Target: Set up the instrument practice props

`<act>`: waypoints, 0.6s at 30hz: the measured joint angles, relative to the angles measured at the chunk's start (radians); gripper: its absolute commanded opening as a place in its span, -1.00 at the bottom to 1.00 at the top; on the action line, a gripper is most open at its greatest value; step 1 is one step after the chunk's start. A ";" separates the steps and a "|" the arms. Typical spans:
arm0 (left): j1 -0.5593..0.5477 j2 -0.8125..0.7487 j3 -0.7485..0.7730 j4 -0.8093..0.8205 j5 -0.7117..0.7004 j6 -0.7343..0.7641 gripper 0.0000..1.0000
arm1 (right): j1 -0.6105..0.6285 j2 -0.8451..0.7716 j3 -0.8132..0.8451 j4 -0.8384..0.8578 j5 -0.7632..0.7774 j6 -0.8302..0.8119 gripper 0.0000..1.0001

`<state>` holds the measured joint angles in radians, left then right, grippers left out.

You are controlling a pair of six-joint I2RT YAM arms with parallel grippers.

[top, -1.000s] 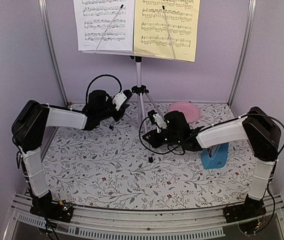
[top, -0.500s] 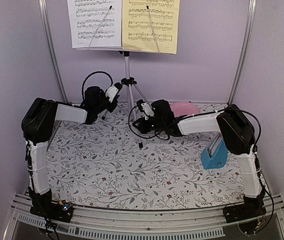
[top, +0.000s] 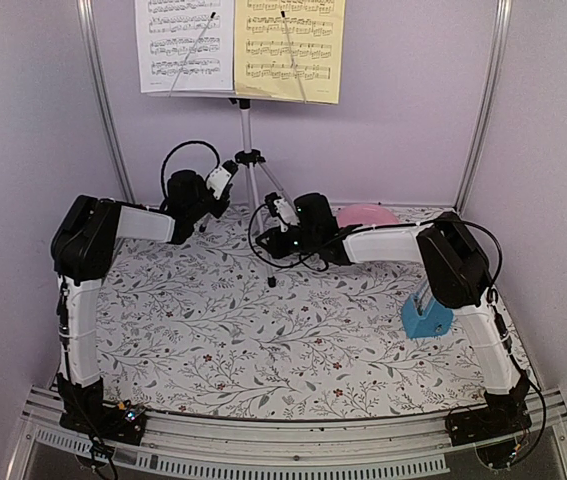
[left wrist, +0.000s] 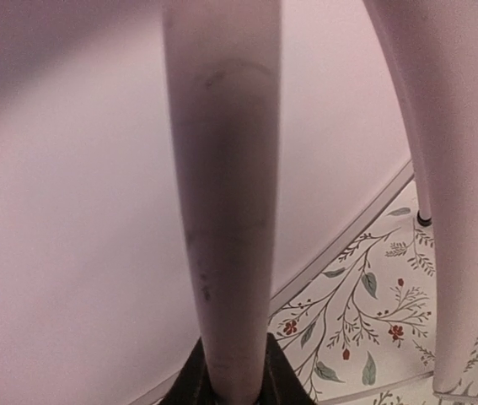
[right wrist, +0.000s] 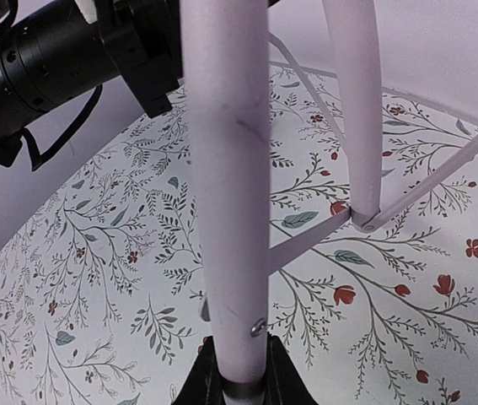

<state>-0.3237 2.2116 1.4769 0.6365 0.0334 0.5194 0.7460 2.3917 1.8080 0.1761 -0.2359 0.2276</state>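
Observation:
The silver tripod music stand point(top: 244, 125) stands at the back centre of the floral table. On its desk rest a white sheet point(top: 185, 45) and a yellow sheet point(top: 288, 45) of music. My left gripper point(top: 223, 183) is shut on the stand's left leg point(left wrist: 226, 211), which fills the space between its jaws point(left wrist: 230, 384). The right gripper point(top: 276, 220) is shut on the front leg point(right wrist: 226, 169), low by its foot point(right wrist: 237, 380). A small blue metronome point(top: 427, 312) sits on the table at the right, beside the right arm.
A pink round plate point(top: 368, 215) lies at the back right, behind the right forearm. The rear wall and its base rail point(left wrist: 340, 249) run close behind the stand's legs. Metal frame posts point(top: 103, 110) rise at both back corners. My left arm point(right wrist: 53, 59) shows in the right wrist view.
Both arms have carried the stand back and to the left, towards the rear wall. The grips on the two legs have held. The metronome and plate have stayed in place.

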 measured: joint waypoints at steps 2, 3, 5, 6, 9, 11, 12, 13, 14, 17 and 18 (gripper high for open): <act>0.001 0.000 -0.002 0.008 -0.003 0.004 -0.32 | -0.001 0.000 0.000 0.001 -0.013 0.000 -0.75; 0.003 0.000 -0.005 0.017 -0.002 0.004 -0.25 | -0.001 0.000 0.000 0.001 -0.017 0.000 -0.70; 0.005 -0.003 -0.023 0.037 -0.009 0.000 -0.08 | -0.003 0.001 0.001 0.003 -0.029 0.000 -0.54; 0.006 -0.005 -0.036 0.044 -0.013 -0.002 0.02 | -0.003 0.002 0.001 0.003 -0.033 0.000 -0.38; 0.008 -0.010 -0.080 0.055 -0.021 -0.017 0.32 | -0.002 0.002 0.002 0.005 -0.043 0.015 -0.05; 0.006 -0.020 -0.119 0.053 -0.028 -0.039 0.48 | 0.001 0.002 0.003 0.006 -0.050 0.017 0.11; 0.004 -0.027 -0.135 0.052 -0.032 -0.040 0.62 | 0.002 0.002 0.003 0.007 -0.052 0.016 0.16; 0.000 -0.040 -0.156 0.052 -0.040 -0.048 0.72 | 0.005 0.002 0.003 0.008 -0.051 0.019 0.21; -0.003 -0.055 -0.179 0.051 -0.047 -0.055 0.82 | 0.008 0.001 0.003 0.009 -0.051 0.017 0.26; -0.016 -0.130 -0.252 0.048 -0.075 -0.098 0.98 | 0.018 -0.022 -0.019 0.007 -0.046 0.014 0.43; -0.020 -0.153 -0.267 0.046 -0.084 -0.108 0.99 | 0.020 -0.042 -0.037 0.006 -0.044 0.012 0.47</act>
<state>-0.3439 2.0586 1.2102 0.6823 -0.0505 0.4118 0.7662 2.3493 1.7710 0.1818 -0.2802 0.2398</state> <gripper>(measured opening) 0.956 0.673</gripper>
